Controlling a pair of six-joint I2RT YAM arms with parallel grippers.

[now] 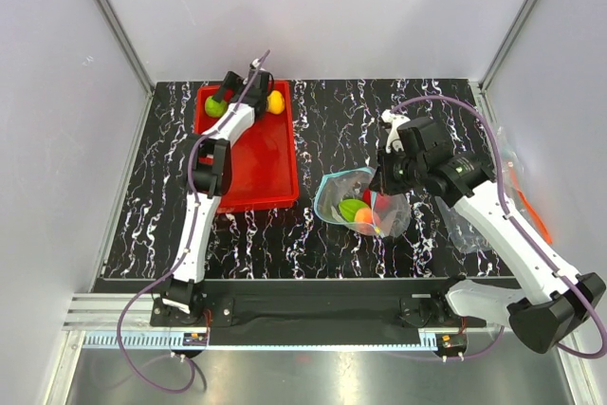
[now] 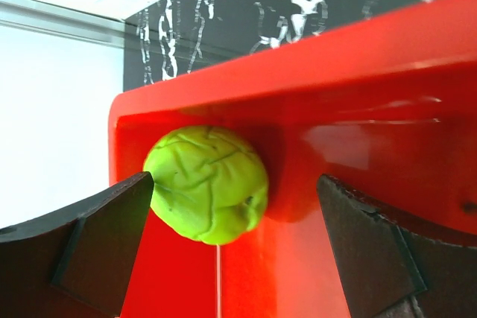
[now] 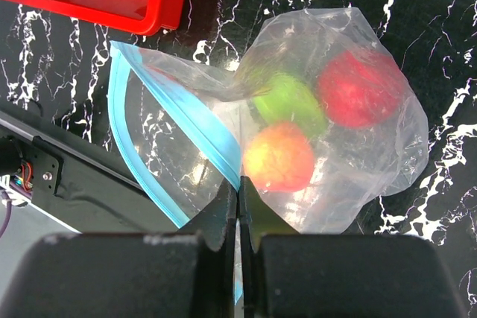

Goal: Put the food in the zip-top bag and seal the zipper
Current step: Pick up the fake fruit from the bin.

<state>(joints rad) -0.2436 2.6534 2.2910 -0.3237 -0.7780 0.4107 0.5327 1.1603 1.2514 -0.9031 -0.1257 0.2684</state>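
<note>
**A:** Left side of the scene: how does the left hand (image 2: 233, 181) stand?

**B:** Its two dark fingers are spread wide and hold nothing. They flank a green wrinkled plastic toy fruit (image 2: 207, 184) in the far left corner of the red plastic tray (image 2: 358, 72). The left finger is just beside the fruit, but whether they touch cannot be told. A yellow plastic toy pear (image 1: 275, 101) lies in the tray's far right corner.

**A:** And the right hand (image 3: 238, 199)?

**B:** It is closed, pinching the mouth edge of the transparent crinkly zip-top bag (image 3: 171, 147) at its light-blue zipper strip (image 3: 123, 139). The mouth gapes open.

**A:** Where is the bag?

**B:** It is on the black white-veined desk (image 1: 341, 111), just right of the tray's near end. Inside it, bunched together, are a red plastic toy apple (image 3: 358, 87), a smooth green plastic toy piece (image 3: 287, 102) and a pinkish-orange plastic toy peach (image 3: 279, 156).
</note>
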